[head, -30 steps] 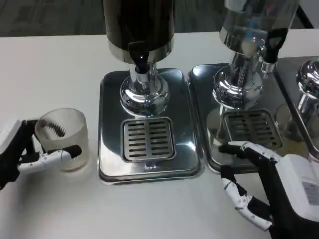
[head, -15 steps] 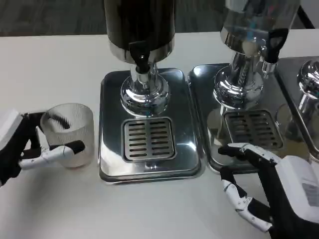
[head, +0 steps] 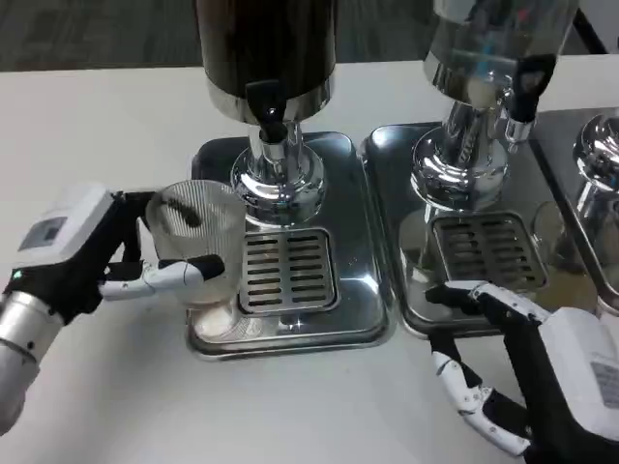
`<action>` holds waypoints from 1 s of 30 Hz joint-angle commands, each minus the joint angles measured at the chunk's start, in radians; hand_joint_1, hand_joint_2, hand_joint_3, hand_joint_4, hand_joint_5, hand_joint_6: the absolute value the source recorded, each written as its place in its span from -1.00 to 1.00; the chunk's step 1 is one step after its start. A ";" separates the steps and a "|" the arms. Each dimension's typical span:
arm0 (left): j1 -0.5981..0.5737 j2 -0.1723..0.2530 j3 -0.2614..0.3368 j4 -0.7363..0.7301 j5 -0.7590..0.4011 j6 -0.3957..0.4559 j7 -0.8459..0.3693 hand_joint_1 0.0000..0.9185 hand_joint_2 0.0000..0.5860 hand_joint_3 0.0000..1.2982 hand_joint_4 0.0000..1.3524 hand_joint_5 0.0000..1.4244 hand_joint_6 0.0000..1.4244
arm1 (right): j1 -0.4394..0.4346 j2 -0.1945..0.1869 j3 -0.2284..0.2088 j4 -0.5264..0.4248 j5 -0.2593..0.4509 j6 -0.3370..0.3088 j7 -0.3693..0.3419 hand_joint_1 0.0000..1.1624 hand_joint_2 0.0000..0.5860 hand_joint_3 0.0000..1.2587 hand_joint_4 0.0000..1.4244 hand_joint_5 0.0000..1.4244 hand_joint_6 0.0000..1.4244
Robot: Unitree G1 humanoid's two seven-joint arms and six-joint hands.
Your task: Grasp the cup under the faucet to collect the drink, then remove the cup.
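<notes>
Left robot hand (head: 92, 253) gripped ribbed clear cup (head: 200, 244) over left edge of steel drip tray (head: 360, 290), beside dark dispenser's faucet (head: 267, 108), right robot hand (head: 542, 372) empty, fingers spread, near worktop's (head: 87, 126) front right corner

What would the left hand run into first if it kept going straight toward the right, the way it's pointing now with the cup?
Probably the chrome pedestal of the dark dispenser. The left hand holds the cup over the drip tray's left edge, and the cup looks nearly against the pedestal, though depth is unclear.
</notes>
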 commanded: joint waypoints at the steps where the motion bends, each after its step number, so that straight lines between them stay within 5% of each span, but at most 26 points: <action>1: -0.041 -0.018 -0.011 0.008 0.011 0.012 0.001 -0.54 -0.29 0.17 0.21 0.59 1.00 | 0.016 0.010 -0.003 -0.017 -0.006 0.008 -0.011 -0.21 0.48 -0.31 -0.45 -0.46 -0.43; 17: -0.102 -0.082 -0.076 0.033 0.067 0.118 0.013 -0.59 -0.33 0.10 0.11 0.50 0.98 | 0.044 0.026 0.000 -0.045 -0.020 0.020 -0.013 -0.20 0.49 -0.31 -0.45 -0.46 -0.44; 30: -0.118 -0.102 -0.106 0.031 0.057 0.133 -0.057 -0.79 -0.41 -0.14 -0.18 0.24 0.76 | 0.056 0.036 0.004 -0.054 -0.024 0.027 -0.008 -0.20 0.51 -0.31 -0.44 -0.46 -0.44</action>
